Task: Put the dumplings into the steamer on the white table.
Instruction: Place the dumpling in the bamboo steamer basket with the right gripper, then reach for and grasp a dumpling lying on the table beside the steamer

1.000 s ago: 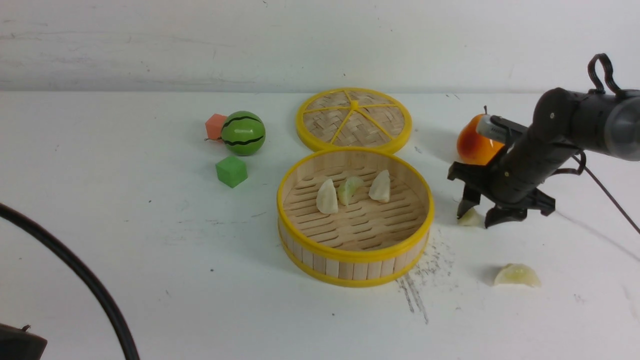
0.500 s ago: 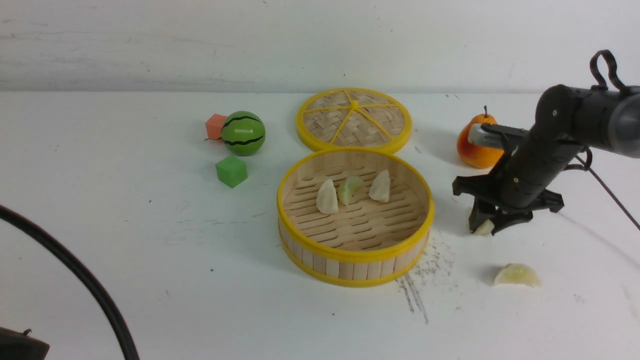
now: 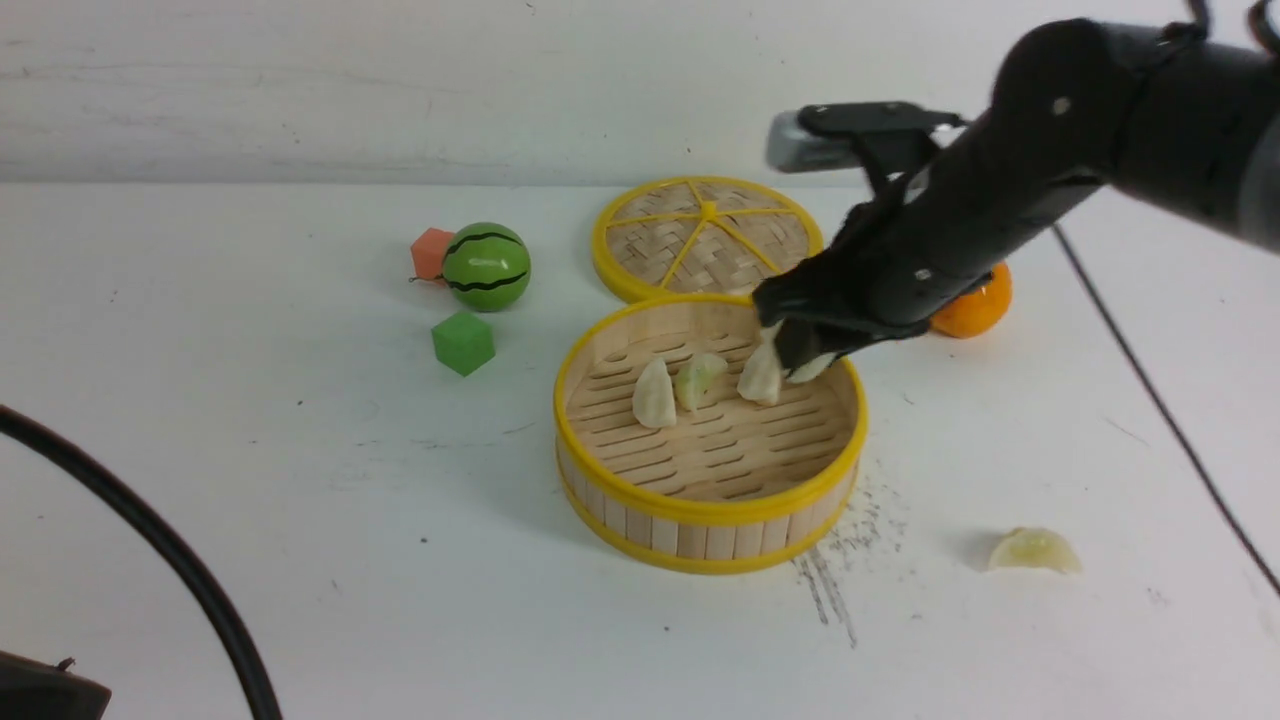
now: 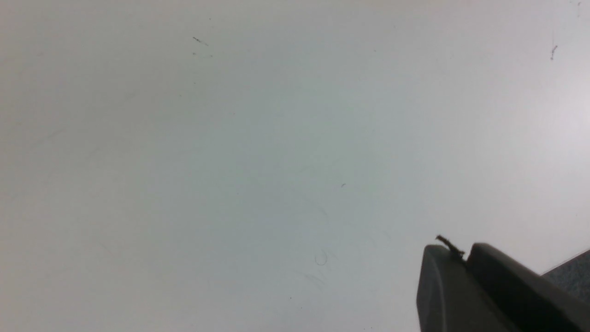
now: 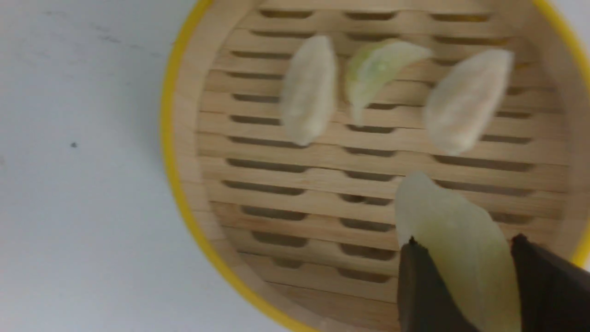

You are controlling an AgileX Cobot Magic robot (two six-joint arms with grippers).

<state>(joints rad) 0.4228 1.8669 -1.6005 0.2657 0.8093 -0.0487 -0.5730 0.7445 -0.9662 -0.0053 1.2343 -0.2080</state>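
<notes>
The bamboo steamer [image 3: 708, 512] sits mid-way on the white table [image 3: 300, 500]. Three dumplings [image 3: 654, 394] [image 3: 697, 378] [image 3: 758, 380] lie on its slatted floor. My right gripper [image 3: 800, 360] hovers over the steamer's back right part, shut on a fourth pale dumpling [image 3: 812, 368]. The right wrist view shows that dumpling [image 5: 454, 240] pinched between the two dark fingers of the right gripper [image 5: 465, 242], above the steamer's slats [image 5: 295, 193]. Another dumpling [image 3: 1034, 551] lies on the table to the right of the steamer. My left gripper [image 4: 463, 251] is shut over bare table, holding nothing.
The steamer's woven lid [image 3: 708, 238] lies flat just behind it. A toy watermelon [image 3: 486, 266], an orange cube [image 3: 430, 252] and a green cube [image 3: 463, 342] stand at the back left. An orange fruit [image 3: 975, 308] is partly hidden behind my right arm. A black cable [image 3: 150, 530] crosses the front left.
My right gripper closed on a dumpling lying right of the steamer, lifted it and carried it left, over the steamer. The orange fruit is now partly hidden by the arm.
</notes>
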